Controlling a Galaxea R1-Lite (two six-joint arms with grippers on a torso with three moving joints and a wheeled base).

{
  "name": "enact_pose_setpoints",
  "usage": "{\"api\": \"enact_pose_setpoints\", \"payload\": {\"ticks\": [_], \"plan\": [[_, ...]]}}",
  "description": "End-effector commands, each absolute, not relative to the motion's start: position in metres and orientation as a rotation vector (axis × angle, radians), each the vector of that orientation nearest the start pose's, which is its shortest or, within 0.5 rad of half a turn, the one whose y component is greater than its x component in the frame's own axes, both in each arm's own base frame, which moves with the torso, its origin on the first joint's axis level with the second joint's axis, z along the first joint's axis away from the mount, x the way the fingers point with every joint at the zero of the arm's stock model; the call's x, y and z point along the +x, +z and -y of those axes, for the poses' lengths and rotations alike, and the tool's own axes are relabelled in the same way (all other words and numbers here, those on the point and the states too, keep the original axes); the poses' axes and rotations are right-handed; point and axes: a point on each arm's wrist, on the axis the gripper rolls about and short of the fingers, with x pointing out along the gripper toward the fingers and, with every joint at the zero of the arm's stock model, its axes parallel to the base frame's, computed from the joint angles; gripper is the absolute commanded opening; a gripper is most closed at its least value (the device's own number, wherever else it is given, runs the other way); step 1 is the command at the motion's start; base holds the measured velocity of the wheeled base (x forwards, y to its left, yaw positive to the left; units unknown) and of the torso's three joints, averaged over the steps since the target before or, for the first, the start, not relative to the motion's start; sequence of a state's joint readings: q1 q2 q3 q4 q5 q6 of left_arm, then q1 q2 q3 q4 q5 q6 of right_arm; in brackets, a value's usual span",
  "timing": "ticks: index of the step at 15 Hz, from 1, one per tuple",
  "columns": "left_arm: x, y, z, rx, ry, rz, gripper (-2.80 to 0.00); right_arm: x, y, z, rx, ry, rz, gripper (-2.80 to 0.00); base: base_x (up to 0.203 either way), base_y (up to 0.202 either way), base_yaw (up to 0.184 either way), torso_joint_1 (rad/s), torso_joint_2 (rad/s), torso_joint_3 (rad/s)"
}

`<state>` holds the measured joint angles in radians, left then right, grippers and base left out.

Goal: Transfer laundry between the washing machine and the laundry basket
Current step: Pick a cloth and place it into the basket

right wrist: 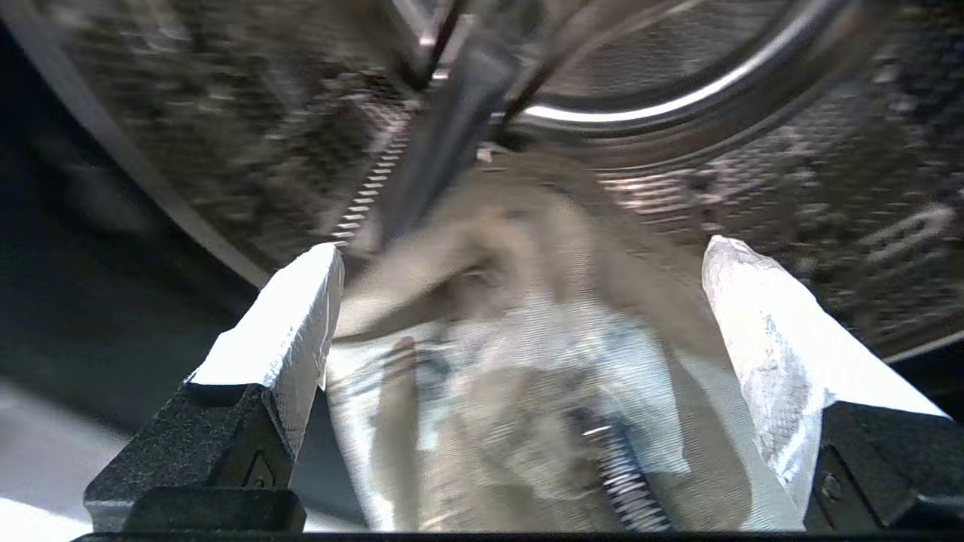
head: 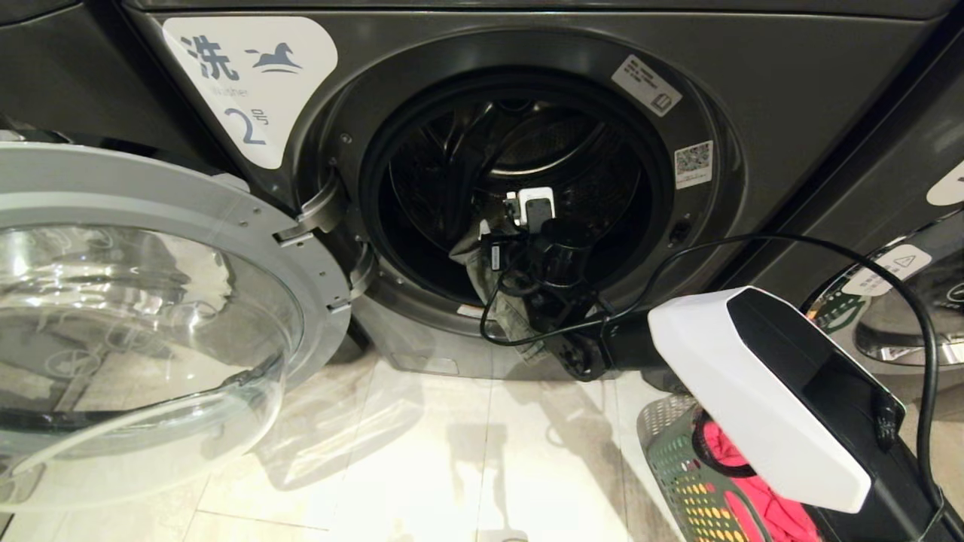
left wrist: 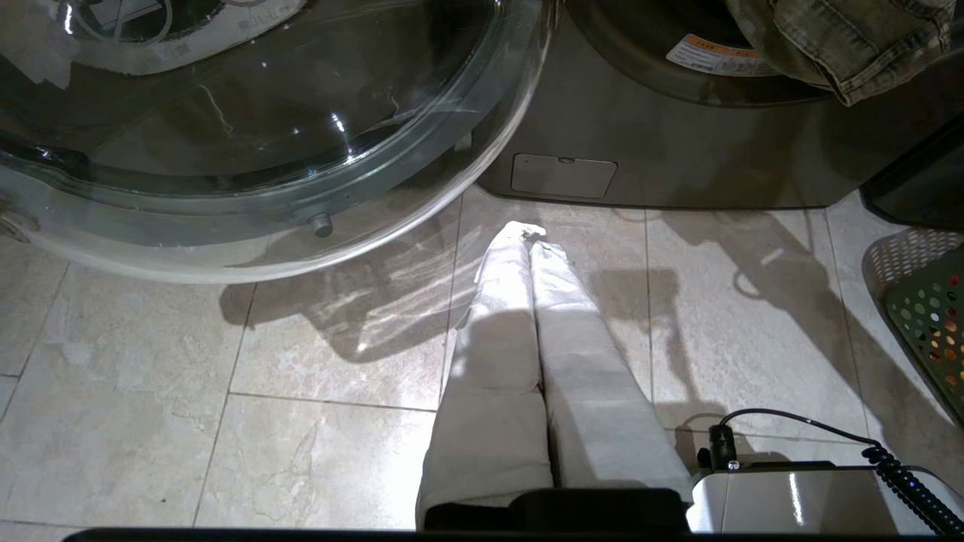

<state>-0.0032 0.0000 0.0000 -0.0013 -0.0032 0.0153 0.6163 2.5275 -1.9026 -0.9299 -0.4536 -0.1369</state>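
The washing machine (head: 753,90) labelled 2 stands with its door (head: 248,226) swung wide to the left. My right arm reaches into the drum, and a faded denim garment (head: 520,320) hangs over the drum's lower lip. In the right wrist view my right gripper (right wrist: 523,248) is open, its white fingers (right wrist: 301,309) on either side of that garment (right wrist: 512,354) without closing on it. The green laundry basket (head: 678,467) sits on the floor at the lower right with a red garment (head: 753,497) in it. My left gripper (left wrist: 527,229) hangs shut and empty above the floor tiles.
The glass door (left wrist: 226,135) juts out low on the left. A black cable (head: 828,248) loops from my right arm across the machine's front. Another machine's door (head: 904,324) is at the right. Pale floor tiles (head: 452,452) lie between door and basket (left wrist: 930,316).
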Motion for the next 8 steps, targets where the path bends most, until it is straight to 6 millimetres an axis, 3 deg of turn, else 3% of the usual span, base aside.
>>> {"api": "enact_pose_setpoints", "payload": {"ticks": [1,4,8], "plan": [[-0.023,0.076,0.000,0.015,-0.006,0.000,-2.80,0.427,0.178,-0.295,0.036,0.147,0.291,0.00,0.000,0.000,0.000,0.000,0.00,0.000],[-0.023,0.076,0.000,0.015,-0.006,0.002,-2.80,0.406,0.189,-0.285,0.013,0.165,0.245,0.00,0.000,0.000,0.000,0.000,0.00,0.000],[-0.023,0.076,0.000,0.015,-0.006,0.000,-2.80,0.358,0.209,-0.274,0.020,0.219,0.188,0.00,0.000,0.000,0.000,0.000,0.00,0.000]]}}
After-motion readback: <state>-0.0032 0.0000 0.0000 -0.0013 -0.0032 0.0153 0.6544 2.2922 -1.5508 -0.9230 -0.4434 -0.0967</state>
